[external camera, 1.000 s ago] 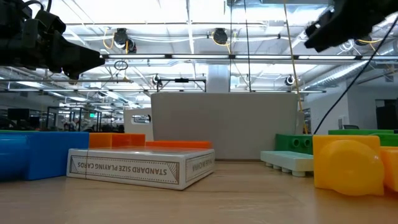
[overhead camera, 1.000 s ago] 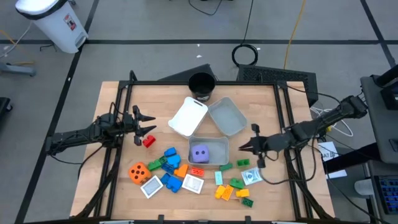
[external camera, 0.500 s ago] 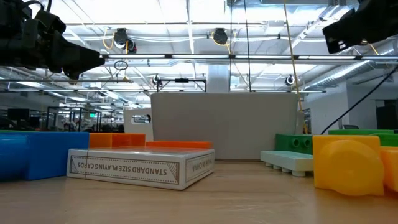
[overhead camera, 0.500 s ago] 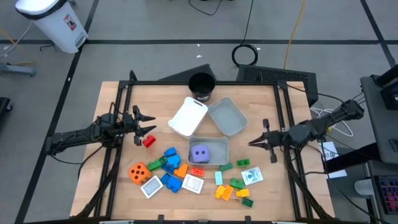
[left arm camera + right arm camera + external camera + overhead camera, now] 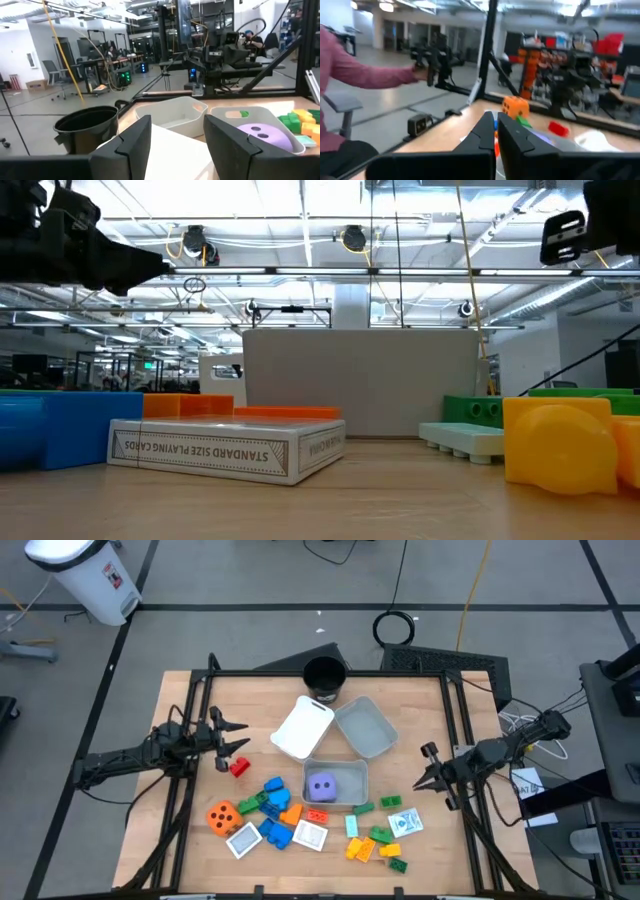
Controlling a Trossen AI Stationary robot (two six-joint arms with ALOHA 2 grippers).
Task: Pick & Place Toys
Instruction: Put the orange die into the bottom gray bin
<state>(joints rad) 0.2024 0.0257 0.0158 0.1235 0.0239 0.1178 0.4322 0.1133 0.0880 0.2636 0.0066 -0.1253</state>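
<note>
Landmark: grey tray [image 5: 352, 800] at table centre.
Purple die [image 5: 320, 787]: inside grey tray.
Orange die [image 5: 223, 817]: left of tray, among blocks.
Left gripper [image 5: 238, 738]: fingers apart, beside red block [image 5: 239, 767].
Right gripper [image 5: 424, 778]: fingers together, right of tray.

The desk [image 5: 200, 700] is pale wood with a smooth, matt top. The toy blocks [image 5: 272, 802] look like hard, shiny plastic, but the purple dice [image 5: 321, 787] looks soft and matt. It sits in an opaque grey plastic tray [image 5: 355, 772]. Beside the left end effector [image 5: 238, 741] lies a glossy red block [image 5: 239, 768]. The black cup [image 5: 324, 678] looks matt. The right end effector [image 5: 425, 772] has dark, dull fingers [image 5: 485, 134]. A printed paper card box [image 5: 225, 448] lies flat.
</note>
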